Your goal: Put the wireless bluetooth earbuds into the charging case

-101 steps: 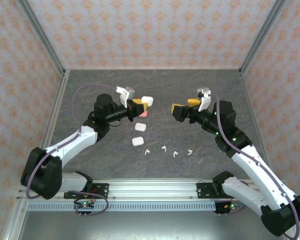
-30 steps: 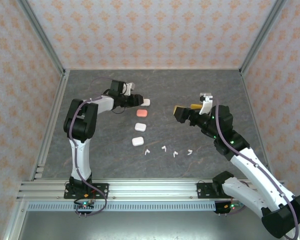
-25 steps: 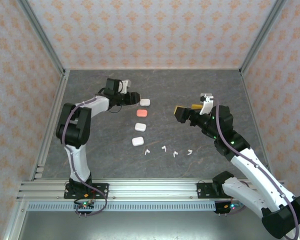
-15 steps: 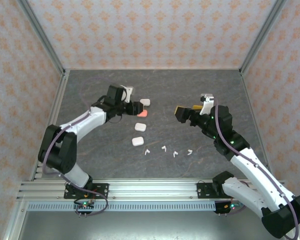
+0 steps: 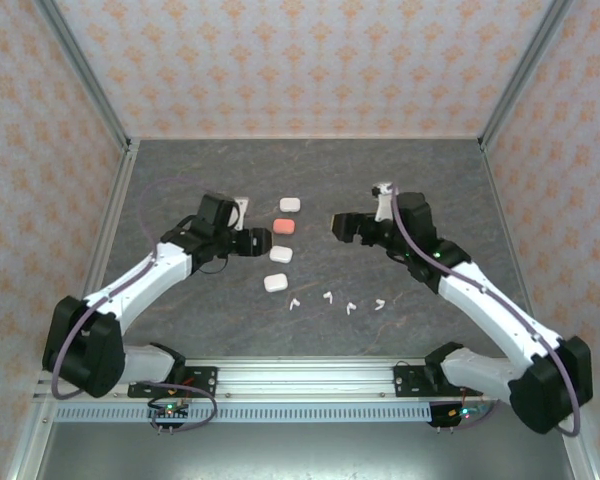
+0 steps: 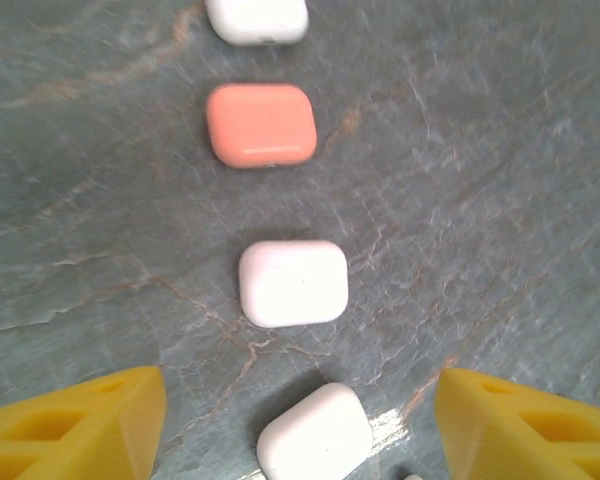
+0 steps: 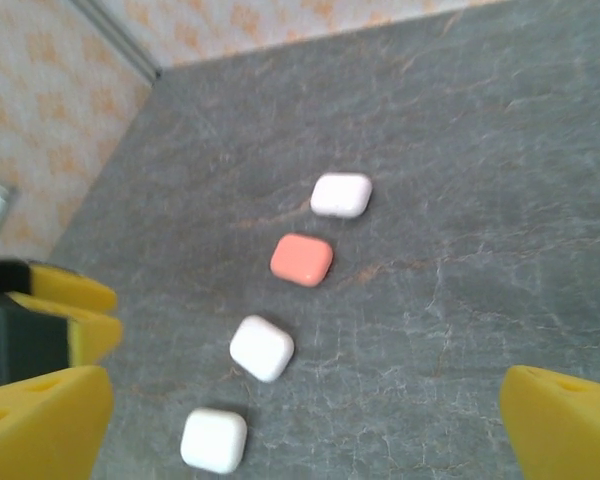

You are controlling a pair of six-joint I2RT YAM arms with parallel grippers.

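Four white earbuds [image 5: 328,296] lie in a left-right row toward the table's [image 5: 180,180] near edge, just nearward of the nearest white charging case [image 5: 275,283]; left gripper [image 5: 252,241] and right gripper [image 5: 339,227], both spread wide and empty, sit farther in, about equally near the row.

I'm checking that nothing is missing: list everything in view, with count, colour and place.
white charging cases: three, white, in a column mid-table, one at the far end and two at the near end
pink charging case: one, salmon-pink, second from the far end of the column
earbuds: four, white, a loose row nearer than the cases
table: one, grey stone-patterned, under everything
walls: orange-patterned, around three sides
left fingers: two, yellow, open, left of the column
right fingers: two, yellow, open, right of the column
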